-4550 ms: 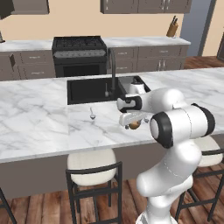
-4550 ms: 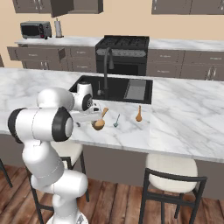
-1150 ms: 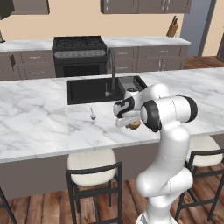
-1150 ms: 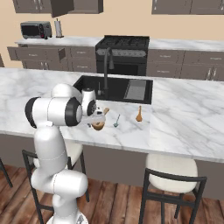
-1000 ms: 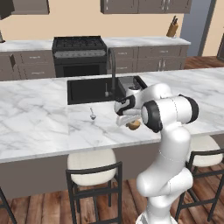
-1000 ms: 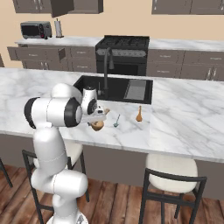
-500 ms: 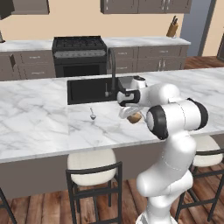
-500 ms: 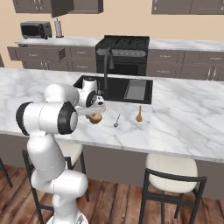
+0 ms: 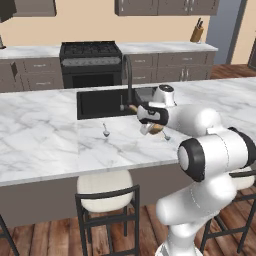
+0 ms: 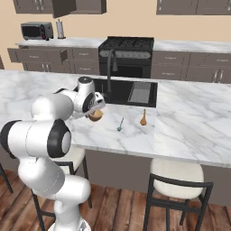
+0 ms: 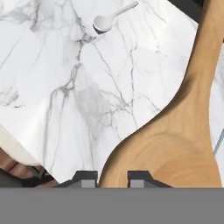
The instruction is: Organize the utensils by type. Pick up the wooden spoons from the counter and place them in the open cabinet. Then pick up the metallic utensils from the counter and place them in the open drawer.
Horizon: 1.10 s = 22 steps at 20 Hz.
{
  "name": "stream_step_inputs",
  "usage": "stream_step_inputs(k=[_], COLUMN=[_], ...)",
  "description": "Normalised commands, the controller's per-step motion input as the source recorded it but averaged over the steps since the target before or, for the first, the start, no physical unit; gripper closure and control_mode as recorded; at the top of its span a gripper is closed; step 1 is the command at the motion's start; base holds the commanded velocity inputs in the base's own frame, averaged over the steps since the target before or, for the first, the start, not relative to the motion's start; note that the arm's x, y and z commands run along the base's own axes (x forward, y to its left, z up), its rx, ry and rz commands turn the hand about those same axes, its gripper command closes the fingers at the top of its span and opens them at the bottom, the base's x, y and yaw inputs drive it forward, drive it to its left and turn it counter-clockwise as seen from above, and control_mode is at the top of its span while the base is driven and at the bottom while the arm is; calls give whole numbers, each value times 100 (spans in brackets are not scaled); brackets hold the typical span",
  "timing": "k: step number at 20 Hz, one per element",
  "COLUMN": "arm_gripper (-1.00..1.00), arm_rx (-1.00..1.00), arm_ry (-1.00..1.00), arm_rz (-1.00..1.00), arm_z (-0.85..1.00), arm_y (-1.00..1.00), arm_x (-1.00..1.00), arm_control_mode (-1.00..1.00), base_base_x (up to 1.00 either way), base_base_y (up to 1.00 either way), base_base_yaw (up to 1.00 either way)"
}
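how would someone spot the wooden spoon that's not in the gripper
Start at the black sink in the marble counter. Just in front of its right end lies a small wooden spoon, alone. Unlike the thin silver spoon beside it, it is orange-brown.

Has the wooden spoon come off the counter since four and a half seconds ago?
Yes. The wooden spoon is shut in the pincer and hangs above the marble counter, higher and nearer the sink than before.
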Motion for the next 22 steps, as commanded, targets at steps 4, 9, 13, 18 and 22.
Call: stream_step_inputs(k=[4,9,13,18,22], arm_gripper=[100,100,100,100,100], arm_rx=[-6,-9,-9,-4,0], arm_ry=[-11,-3,-8,-8,-3], arm_rz=[17,9,6,2,3], arm_z=[45,27,24,34,14], arm_y=[0,0,0,0,0], arm_x=[-31,-29,-32,-31,-17], arm_control_mode=[-100,-100,-100,-100,-100], base_base_x=[0,0,0,0,0], base_base_y=[0,0,0,0,0], base_base_yaw=[0,0,0,0,0])
